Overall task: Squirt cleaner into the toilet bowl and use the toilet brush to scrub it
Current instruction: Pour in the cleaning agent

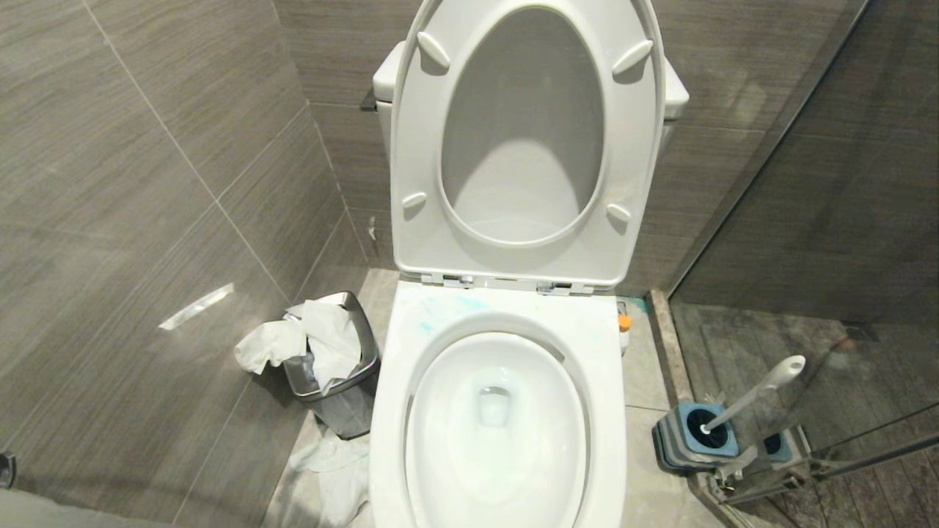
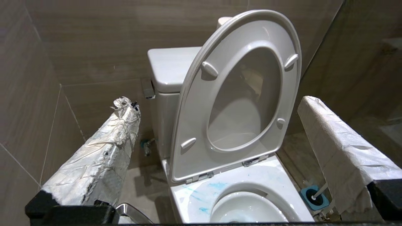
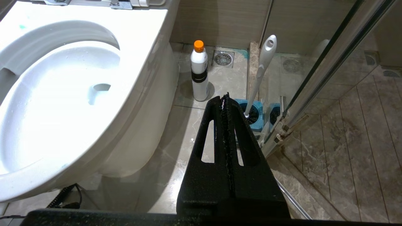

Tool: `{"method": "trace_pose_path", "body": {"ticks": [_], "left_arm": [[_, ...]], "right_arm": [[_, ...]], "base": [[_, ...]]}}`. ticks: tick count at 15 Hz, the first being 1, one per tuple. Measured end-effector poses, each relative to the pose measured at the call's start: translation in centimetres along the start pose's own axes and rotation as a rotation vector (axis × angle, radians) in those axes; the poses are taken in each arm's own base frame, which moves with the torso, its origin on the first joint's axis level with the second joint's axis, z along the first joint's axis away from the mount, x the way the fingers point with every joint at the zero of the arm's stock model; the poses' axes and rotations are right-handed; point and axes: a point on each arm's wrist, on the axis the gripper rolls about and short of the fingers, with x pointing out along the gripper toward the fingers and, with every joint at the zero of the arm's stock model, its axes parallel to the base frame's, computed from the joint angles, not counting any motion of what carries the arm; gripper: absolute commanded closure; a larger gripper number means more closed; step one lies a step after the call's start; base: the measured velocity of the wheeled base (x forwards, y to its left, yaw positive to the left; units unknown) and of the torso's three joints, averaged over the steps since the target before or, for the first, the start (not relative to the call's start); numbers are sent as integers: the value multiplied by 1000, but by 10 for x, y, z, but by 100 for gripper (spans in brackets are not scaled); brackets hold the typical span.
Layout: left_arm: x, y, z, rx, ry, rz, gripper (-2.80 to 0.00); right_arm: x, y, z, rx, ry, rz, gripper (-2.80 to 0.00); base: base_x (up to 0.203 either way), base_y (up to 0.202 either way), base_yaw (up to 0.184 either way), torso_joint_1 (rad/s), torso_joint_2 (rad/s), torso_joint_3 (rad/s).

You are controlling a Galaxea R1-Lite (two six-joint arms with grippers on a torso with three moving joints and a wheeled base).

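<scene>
The white toilet bowl [image 1: 411,345] stands open, with its seat and lid [image 1: 638,183] raised. Pale blue streaks of cleaner [image 1: 440,312] mark the back of the rim, also seen as cleaner streaks [image 2: 201,196] in the left wrist view. The toilet brush [image 1: 755,392] stands in its grey-and-blue holder [image 1: 671,440] on the floor to the right. My left gripper [image 2: 218,103] is open, its paper-wrapped fingers [image 2: 122,131] spread wide in front of the raised seat, holding nothing. My right gripper [image 3: 223,100] is shut and empty, low beside the bowl [image 3: 141,40], pointing toward the brush [image 3: 262,69]. Neither gripper shows in the head view.
A steel bin [image 1: 359,330] stuffed with tissue stands left of the toilet, with more paper [image 1: 330,469] on the floor. A white bottle with an orange cap [image 3: 199,75] stands on the floor between toilet and brush. A glass shower door [image 3: 317,72] runs along the right.
</scene>
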Motion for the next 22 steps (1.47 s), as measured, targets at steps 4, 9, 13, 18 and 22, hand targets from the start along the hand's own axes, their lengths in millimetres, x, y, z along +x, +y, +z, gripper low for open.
{"method": "trace_pose_path", "body": {"ticks": [4, 9, 13, 18, 22], "left_arm": [[-13, -2, 7, 16, -28, 10, 0], [-38, -4, 13, 23, 17, -3, 0], [-65, -9, 26, 52, -44, 18, 0], [-109, -26, 37, 81, -95, 60, 0], [-149, -47, 38, 111, -127, 74, 0]], "right_arm": [[0, 0, 0, 0, 0, 0, 0], [0, 0, 0, 0, 0, 0, 0], [0, 0, 0, 0, 0, 0, 0], [0, 0, 0, 0, 0, -1, 0], [0, 0, 0, 0, 0, 0, 0]], "base": [[0, 0, 0, 0, 0, 0], [0, 0, 0, 0, 0, 0], [0, 0, 0, 0, 0, 0], [0, 0, 0, 0, 0, 0], [0, 0, 0, 0, 0, 0]]}}
